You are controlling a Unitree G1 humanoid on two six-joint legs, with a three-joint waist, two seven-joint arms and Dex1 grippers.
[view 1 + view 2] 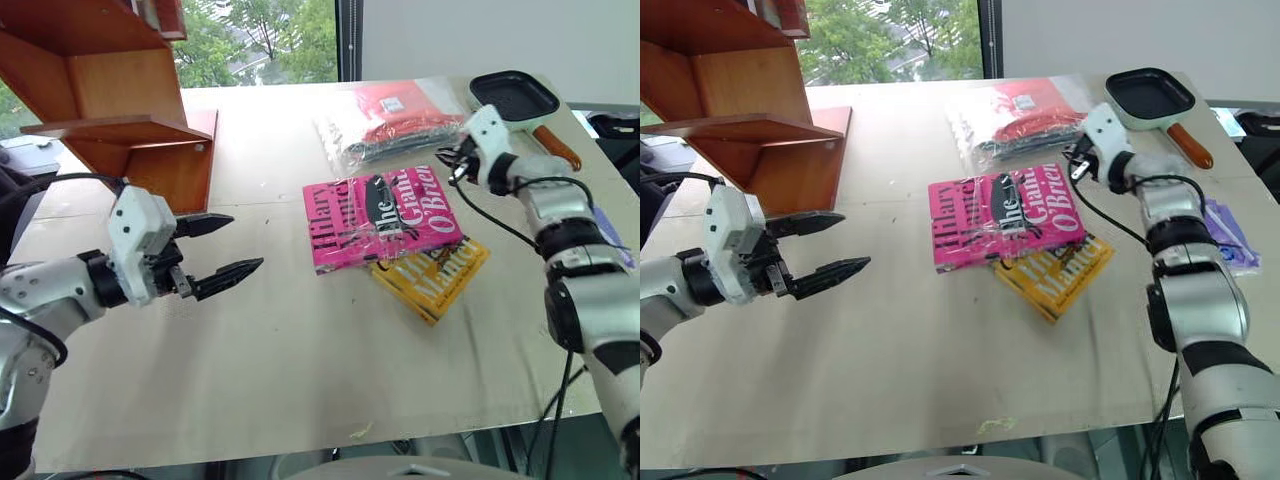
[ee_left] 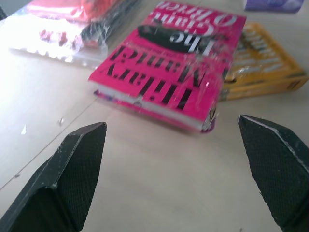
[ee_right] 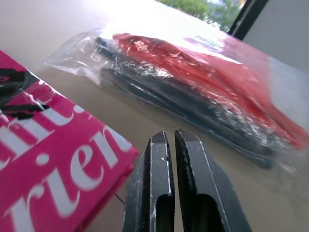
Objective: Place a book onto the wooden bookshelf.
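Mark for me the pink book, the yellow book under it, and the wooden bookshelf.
pink book (image 1: 385,215), left eye view, middle of the front cover.
yellow book (image 1: 440,280), left eye view, exposed part of the cover.
wooden bookshelf (image 1: 125,95), left eye view, side panel above the lower board.

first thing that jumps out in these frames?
The bright pink book lying flat mid-table, overlapping a yellow book beneath it. To its left stands the wooden bookshelf, and the open left gripper hovers over bare table between them. The right gripper, shut on nothing, sits by the pink book's far corner, near a plastic-wrapped red packet.
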